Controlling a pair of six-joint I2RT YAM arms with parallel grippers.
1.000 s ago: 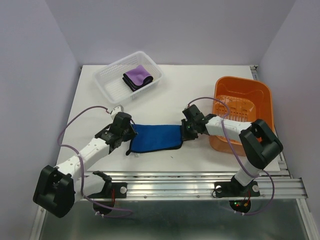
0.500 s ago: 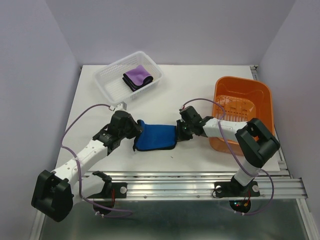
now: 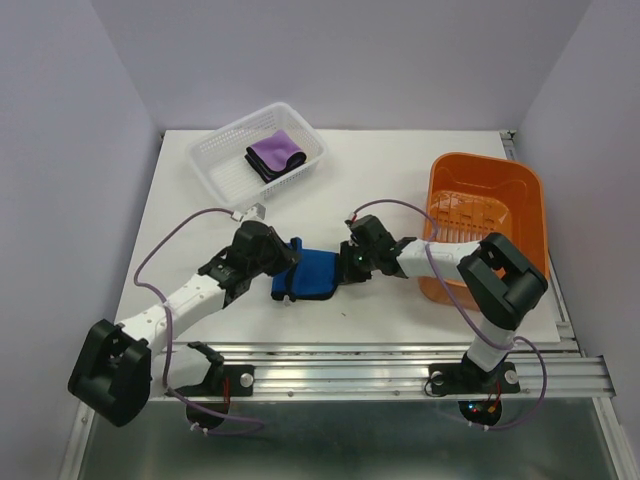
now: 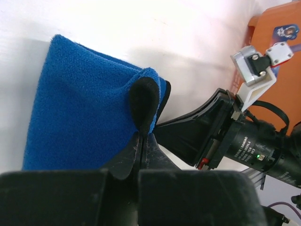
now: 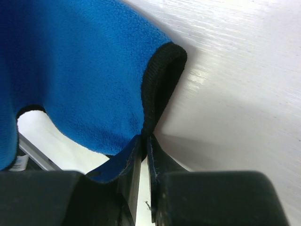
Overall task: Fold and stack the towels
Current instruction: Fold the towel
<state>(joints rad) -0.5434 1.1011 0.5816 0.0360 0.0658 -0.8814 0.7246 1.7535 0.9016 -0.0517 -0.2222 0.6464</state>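
From above, we see the blue towel point(image 3: 312, 280) doubled over toward the middle of the desk's near edge, with the left gripper point(image 3: 288, 262) and the right gripper point(image 3: 342, 267) at its ends. Our left wrist view adds that its jaws clamp only a black-edged corner, which may slip. Our right wrist view shows the same thin pinch on the hem, so uneven pulling could skew the fold.

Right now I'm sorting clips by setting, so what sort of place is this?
Probably a robot lab test cell, not a home: a white tabletop boxed in by plain lilac wall panels, an aluminium rail along the near edge, and a bright blue fleece towel as the workpiece.
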